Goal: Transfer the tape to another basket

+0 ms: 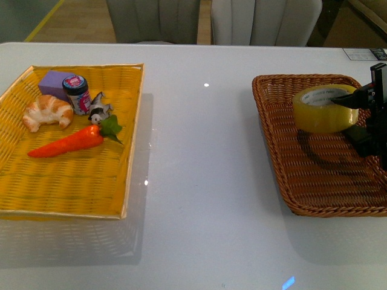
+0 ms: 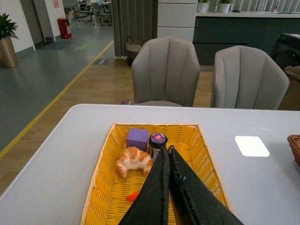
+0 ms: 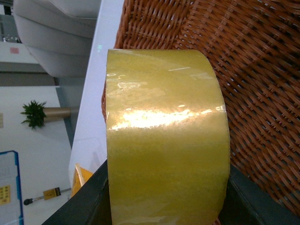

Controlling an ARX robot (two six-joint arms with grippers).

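The tape [image 1: 325, 108], a wide yellowish roll with a white core, hangs a little above the dark brown wicker basket [image 1: 314, 175] at the right, casting a shadow on its floor. My right gripper [image 1: 354, 103] is shut on the tape from the right side. In the right wrist view the tape [image 3: 166, 154] fills the frame between the two black fingers [image 3: 86, 201], with the brown basket [image 3: 253, 70] behind it. My left gripper [image 2: 167, 154] is shut and empty, above the yellow tray; it is out of the front view.
A yellow flat woven tray [image 1: 36, 199] at the left holds a croissant [image 1: 47, 112], purple block [image 1: 55, 83], small jar [image 1: 77, 94], toy carrot [image 1: 69, 142] and a small figure [image 1: 100, 109]. Two grey chairs [image 2: 164, 70] stand behind the white table [image 1: 199, 181].
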